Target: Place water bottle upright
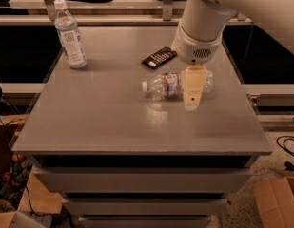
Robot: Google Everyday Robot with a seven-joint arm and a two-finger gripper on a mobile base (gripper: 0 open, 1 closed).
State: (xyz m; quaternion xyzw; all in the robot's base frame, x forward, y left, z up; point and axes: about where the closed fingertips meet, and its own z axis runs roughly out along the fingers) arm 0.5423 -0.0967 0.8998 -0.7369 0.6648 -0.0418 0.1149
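Observation:
The water bottle (pixel 163 85) lies on its side in the middle right of the grey table (pixel 103 122). Its white cap points left and a red, white and blue band wraps it near the shoulder. My gripper (pixel 191 102) hangs down from the large white arm and sits in front of the bottle's base half, covering part of it. I cannot tell whether it touches the bottle.
A smoother bottle (pixel 70 36) with a large white and light-blue label stands upright at the table's back left. A dark flat packet (pixel 159 57) lies just behind the lying bottle. A cardboard box (pixel 277 201) sits on the floor at the right.

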